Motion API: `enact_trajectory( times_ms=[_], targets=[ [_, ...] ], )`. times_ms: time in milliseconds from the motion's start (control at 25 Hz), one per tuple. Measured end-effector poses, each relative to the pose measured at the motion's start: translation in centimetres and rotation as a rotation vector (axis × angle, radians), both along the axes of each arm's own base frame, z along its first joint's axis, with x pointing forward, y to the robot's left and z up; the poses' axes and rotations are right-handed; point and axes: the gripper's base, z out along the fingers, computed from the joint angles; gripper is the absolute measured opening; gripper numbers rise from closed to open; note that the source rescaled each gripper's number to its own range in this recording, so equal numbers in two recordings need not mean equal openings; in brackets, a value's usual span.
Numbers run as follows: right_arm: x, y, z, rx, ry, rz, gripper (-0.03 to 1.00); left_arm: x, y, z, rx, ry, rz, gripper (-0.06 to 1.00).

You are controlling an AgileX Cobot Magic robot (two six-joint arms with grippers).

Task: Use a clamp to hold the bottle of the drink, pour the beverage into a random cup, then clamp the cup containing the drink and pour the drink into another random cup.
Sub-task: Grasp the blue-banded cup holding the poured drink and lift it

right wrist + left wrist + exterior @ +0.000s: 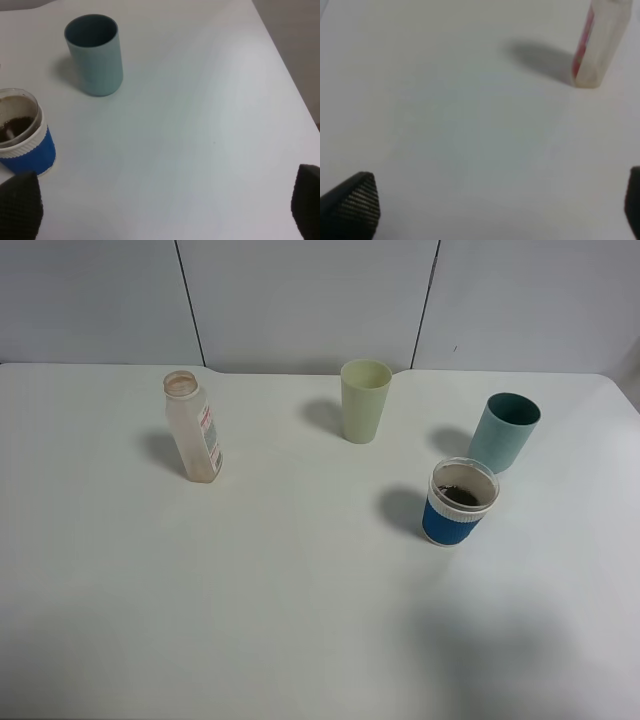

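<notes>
The right tool (164, 205), spread wide and empty, could nudge the blue-banded cup (25, 142) into the teal cup (95, 55) near the tabletop's (200, 125) right edge, slopping the brown drink (17, 125).

The fingers (351, 206) are black with a cross-hatched texture.

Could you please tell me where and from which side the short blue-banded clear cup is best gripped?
Probably grip the short clear cup around its wide blue band, coming in level from the near side: it stands upright with brown drink inside, and the teal plastic cup stands close behind it.
</notes>
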Motion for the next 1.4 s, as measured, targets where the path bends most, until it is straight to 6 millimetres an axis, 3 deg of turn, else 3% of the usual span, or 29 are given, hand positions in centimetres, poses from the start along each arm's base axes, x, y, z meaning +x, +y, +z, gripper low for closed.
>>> enact_trajectory(
  times_ms=[800, 960, 1160, 1400],
  targets=[
    [0.0, 0.0, 0.0, 0.000, 0.000, 0.000, 1.00, 0.0, 0.0, 0.0, 0.000, 0.000, 0.000, 1.00],
    [0.2, 0.1, 1.5, 0.007, -0.021, 0.006, 1.00, 0.0, 0.0, 0.0, 0.000, 0.000, 0.000, 1.00],
    [3.2, 0.0, 3.6, 0.020, 0.053, 0.015, 1.00, 0.0, 0.0, 0.0, 0.000, 0.000, 0.000, 1.00],
    [8.0, -0.3, 3.8, 0.021, 0.122, 0.022, 1.00, 0.0, 0.0, 0.0, 0.000, 0.000, 0.000, 1.00]
  ],
)
